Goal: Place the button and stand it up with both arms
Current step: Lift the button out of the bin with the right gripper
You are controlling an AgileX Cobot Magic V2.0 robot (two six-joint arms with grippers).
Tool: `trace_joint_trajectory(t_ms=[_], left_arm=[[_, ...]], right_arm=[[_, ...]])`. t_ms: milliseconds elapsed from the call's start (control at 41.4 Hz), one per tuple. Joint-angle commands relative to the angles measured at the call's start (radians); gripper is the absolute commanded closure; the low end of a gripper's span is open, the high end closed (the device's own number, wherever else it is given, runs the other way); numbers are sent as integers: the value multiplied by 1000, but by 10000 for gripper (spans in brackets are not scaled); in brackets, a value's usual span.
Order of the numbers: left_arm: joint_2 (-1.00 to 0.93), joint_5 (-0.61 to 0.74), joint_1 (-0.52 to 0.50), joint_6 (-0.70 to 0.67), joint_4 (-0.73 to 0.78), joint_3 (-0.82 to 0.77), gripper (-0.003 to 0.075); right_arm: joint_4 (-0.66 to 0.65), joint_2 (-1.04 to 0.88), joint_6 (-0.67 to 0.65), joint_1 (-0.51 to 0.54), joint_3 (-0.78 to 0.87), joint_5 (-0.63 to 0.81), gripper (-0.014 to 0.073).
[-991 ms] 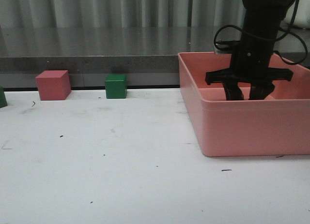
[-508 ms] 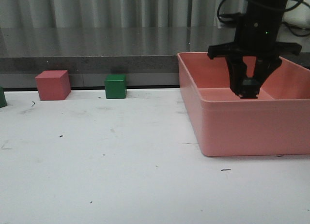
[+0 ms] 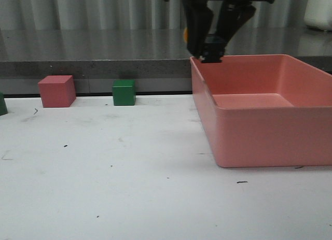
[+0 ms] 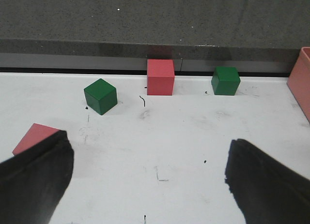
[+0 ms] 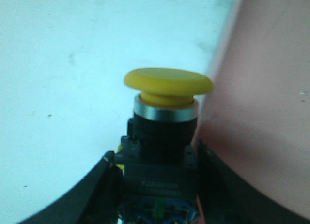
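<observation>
right claw clamped on button, up over bin | left claw wide open, empty | placing + standing still to do

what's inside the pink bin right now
Nothing shows inside the pink bin: its visible floor is bare. The near wall hides the front floor strip. The button hangs above its rim in the right gripper.

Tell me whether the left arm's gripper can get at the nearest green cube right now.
Probably yes: the left gripper is open, and bare white table lies between it and the green cube.
</observation>
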State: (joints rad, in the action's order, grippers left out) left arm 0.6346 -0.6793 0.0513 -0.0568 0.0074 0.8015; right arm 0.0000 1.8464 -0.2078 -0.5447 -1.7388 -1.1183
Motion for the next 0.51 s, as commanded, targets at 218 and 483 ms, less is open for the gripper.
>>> trace_joint_trajectory(t_ms=[218, 483], left_arm=[[5, 78, -2, -11, -7, 28, 102], [5, 78, -2, -11, -7, 28, 102]], right_arm=[[10, 29, -195, -195, -32, 124, 335], [46, 148, -385, -237, -32, 260, 333]])
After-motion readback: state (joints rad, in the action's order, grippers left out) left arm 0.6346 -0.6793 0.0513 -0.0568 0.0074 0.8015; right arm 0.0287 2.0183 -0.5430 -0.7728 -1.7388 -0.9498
